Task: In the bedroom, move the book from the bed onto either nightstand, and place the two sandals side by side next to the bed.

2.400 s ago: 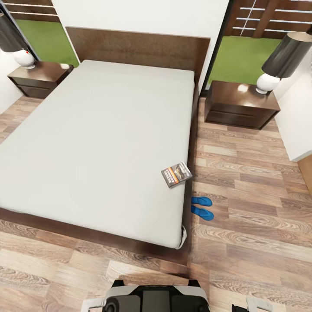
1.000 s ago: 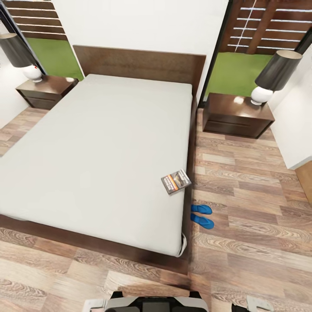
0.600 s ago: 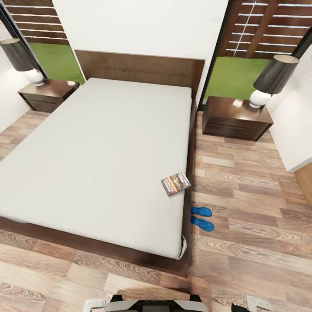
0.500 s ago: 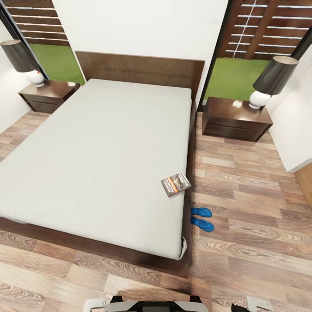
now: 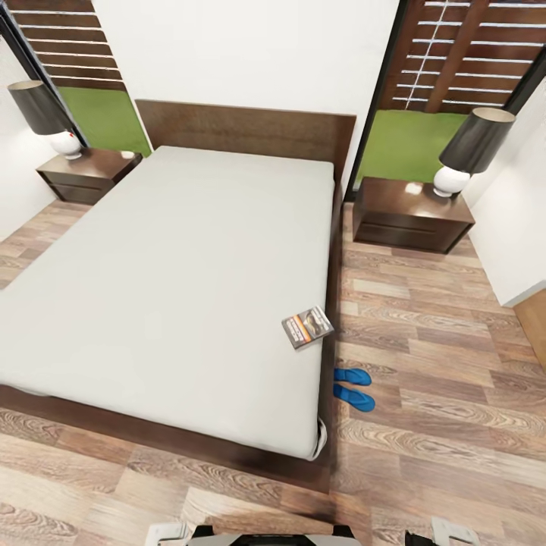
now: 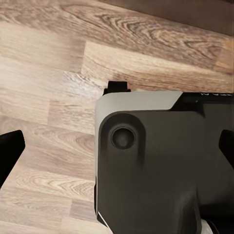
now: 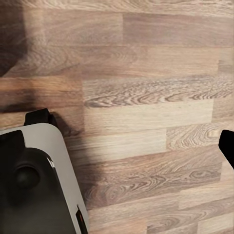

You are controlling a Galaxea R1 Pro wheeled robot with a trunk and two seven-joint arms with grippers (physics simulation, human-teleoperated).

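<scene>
The book (image 5: 307, 327), dark with an orange band, lies flat on the light-grey mattress of the bed (image 5: 174, 273), close to its right edge. Two blue sandals (image 5: 353, 387) lie side by side on the floor just beside that edge, below the book. A nightstand (image 5: 409, 216) stands right of the headboard and another nightstand (image 5: 87, 176) left of it. Both arms hang low by the robot's base, just short of the foot of the bed. My left gripper (image 6: 118, 151) is open over the base and floor. My right gripper (image 7: 117, 146) is open over bare floorboards, one fingertip (image 7: 227, 146) at the picture's edge.
Each nightstand carries a lamp with a dark shade: the right lamp (image 5: 464, 150), the left lamp (image 5: 49, 117). A white wall (image 5: 519, 227) stands on the right. Wood floor (image 5: 440, 341) runs between the bed and that wall. The robot's base (image 5: 265, 537) is at the near edge.
The whole picture has shifted: the camera has drawn back and tilted up a little, showing more wall and less of the base. Book, sandals and bed have kept their places.
</scene>
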